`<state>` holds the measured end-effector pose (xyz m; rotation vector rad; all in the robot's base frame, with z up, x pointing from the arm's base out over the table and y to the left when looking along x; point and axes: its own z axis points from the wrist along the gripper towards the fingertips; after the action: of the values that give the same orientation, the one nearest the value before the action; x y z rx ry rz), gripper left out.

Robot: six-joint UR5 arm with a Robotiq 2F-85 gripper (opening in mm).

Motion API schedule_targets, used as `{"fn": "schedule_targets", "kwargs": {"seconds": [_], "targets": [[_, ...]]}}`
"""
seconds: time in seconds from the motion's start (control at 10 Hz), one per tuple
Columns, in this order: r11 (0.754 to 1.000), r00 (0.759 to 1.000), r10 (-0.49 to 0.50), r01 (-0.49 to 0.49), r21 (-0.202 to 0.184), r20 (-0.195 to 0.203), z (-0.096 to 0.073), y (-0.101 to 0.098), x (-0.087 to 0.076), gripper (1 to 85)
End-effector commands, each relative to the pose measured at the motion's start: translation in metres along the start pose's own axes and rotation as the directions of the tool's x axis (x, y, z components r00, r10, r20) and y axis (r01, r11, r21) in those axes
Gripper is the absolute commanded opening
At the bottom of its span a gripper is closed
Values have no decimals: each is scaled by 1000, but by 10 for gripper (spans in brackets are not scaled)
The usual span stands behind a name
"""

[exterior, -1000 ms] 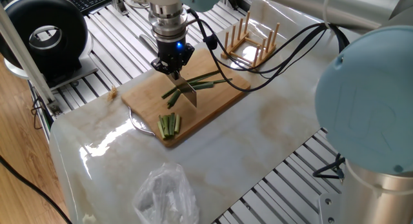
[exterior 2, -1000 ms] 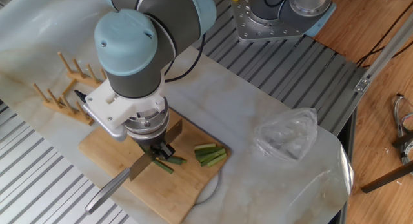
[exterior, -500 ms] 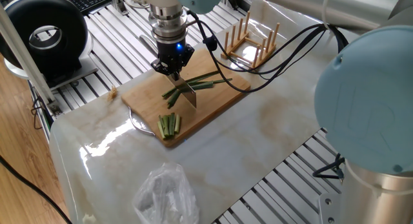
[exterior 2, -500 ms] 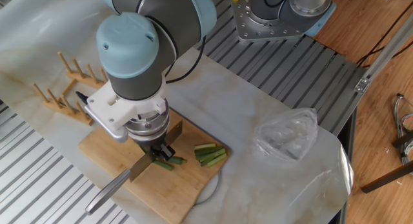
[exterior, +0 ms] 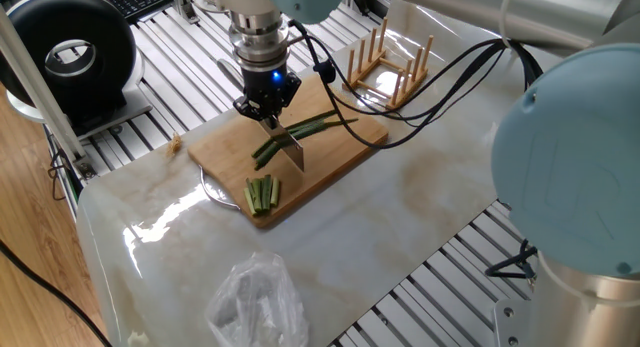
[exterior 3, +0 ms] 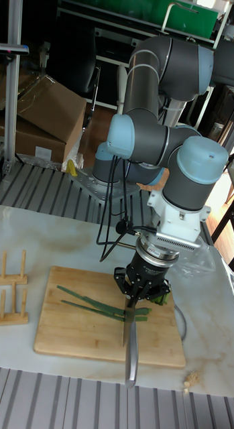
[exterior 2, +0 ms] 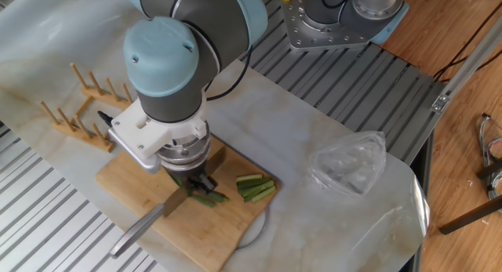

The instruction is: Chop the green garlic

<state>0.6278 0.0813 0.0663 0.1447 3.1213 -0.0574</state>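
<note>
My gripper (exterior: 265,104) is shut on a knife, whose blade (exterior: 292,152) points down onto the wooden cutting board (exterior: 222,145). Long dark-green stalks of green garlic (exterior: 312,126) lie across the board under the blade and run toward the far right. In the other fixed view my gripper (exterior 2: 193,178) holds the knife (exterior 2: 149,221) low over the long dark-green garlic stalks (exterior 2: 209,198). The tall fixed view shows my gripper (exterior 3: 141,288) and the knife (exterior 3: 130,338) at the right end of the garlic stalks (exterior 3: 86,299).
A bundle of short paler green sticks (exterior: 263,192) lies near the board's front corner. A wooden peg rack (exterior: 385,62) stands behind the board. A crumpled clear plastic bag (exterior: 255,302) lies at the front. A thin metal loop handle pokes out from the board's edge.
My gripper and the knife have shifted slightly along the board toward the paler bundle. The blade still sits at about the same height and tilt over the stalks.
</note>
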Motion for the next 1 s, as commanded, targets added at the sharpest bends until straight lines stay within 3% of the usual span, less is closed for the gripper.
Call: {"fn": "schedule_targets", "kwargs": {"seconds": [0.0,0.3,0.5,0.7,0.8,0.9], "targets": [[1000,1000,12,-12,-10,5,4,2,4,13],[1000,999,22,-22,0,23,15,4,3,13],[1000,1000,23,-23,12,-10,-5,6,6,13],[1000,1000,20,-20,15,-9,-16,9,1,13],[1000,1000,12,-12,2,24,-9,6,-8,13],[1000,999,7,-7,-5,31,-2,3,-11,13]]}}
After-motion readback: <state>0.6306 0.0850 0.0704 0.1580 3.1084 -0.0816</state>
